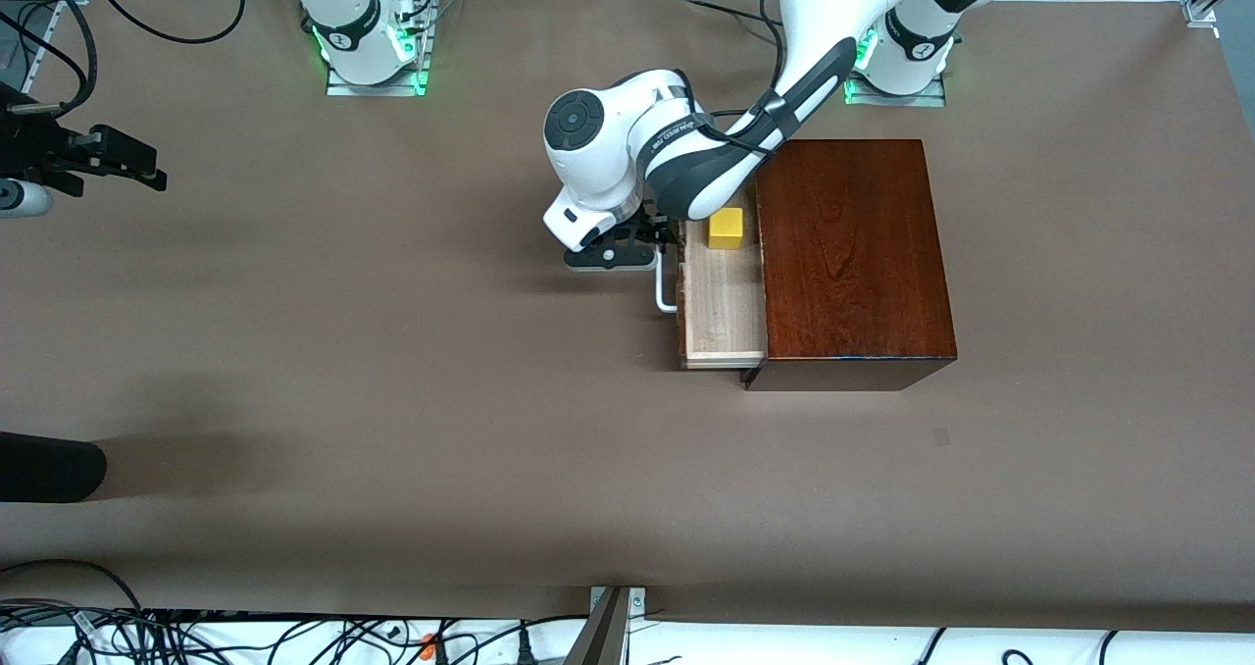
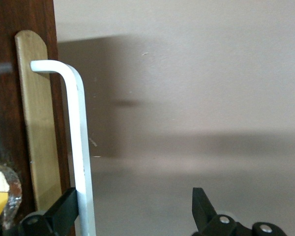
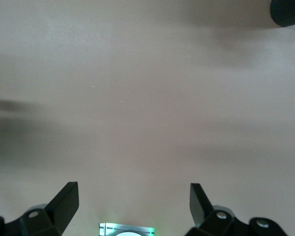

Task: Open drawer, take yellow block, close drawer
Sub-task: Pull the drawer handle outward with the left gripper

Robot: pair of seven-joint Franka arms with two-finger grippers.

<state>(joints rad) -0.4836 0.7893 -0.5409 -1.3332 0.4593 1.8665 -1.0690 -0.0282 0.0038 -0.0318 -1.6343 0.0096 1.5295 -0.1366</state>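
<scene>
The block [image 1: 727,228] sits in the open drawer [image 1: 724,317], at the tray's end farther from the front camera, close against the box [image 1: 851,258]. It looks a small, rigid cube with plain faces, surely light, so a gentle pinch across two opposite flat sides should do; the smooth faces might slip if the hold is off-centre. There's open tray on its nearer side, but the box edge crowds it, so a straight descent from above looks best.

The drawer is pulled partly out toward the right arm's end, pale wood showing. Its handle [image 2: 78,147] is a stiff white bar. The left gripper [image 2: 135,209] is right at it, jaws spread, one finger touching the bar, nothing pinched.

The right gripper [image 3: 133,202] waits over bare bench [image 1: 392,400] toward the right arm's end, jaws spread and empty.
</scene>
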